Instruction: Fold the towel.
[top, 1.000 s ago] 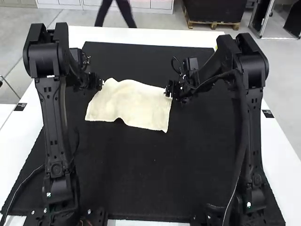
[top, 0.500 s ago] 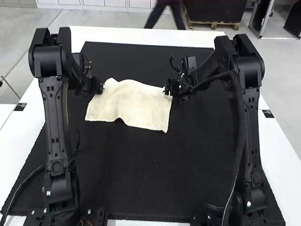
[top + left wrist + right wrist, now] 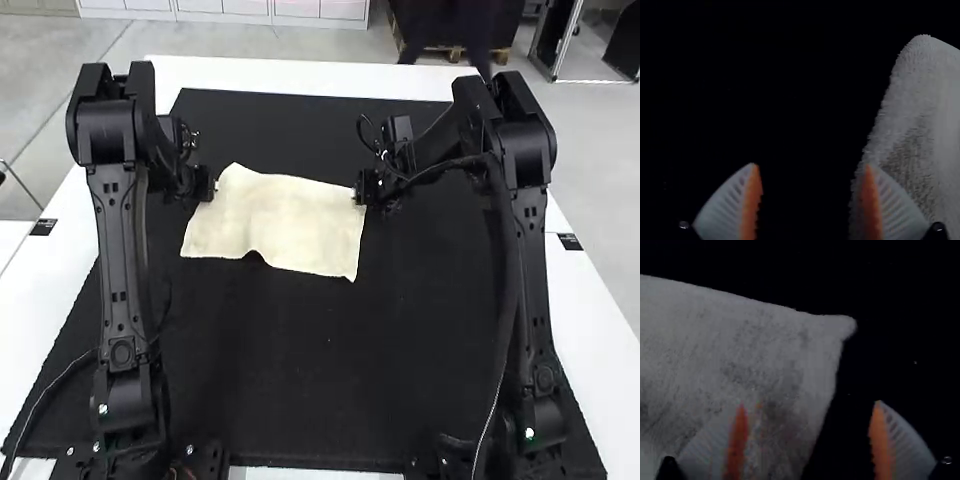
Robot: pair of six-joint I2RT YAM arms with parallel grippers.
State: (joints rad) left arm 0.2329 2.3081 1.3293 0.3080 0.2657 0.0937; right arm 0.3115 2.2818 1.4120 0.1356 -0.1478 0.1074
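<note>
At the towel (image 3: pixel 275 222), the left gripper (image 3: pixel 213 186) and right gripper (image 3: pixel 358 192), jaws apart, partly hide its edge.

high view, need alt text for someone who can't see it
A cream towel lies flat on a black mat, the left gripper at its far left corner and the right gripper at its far right corner. Its near edge is notched.
</note>
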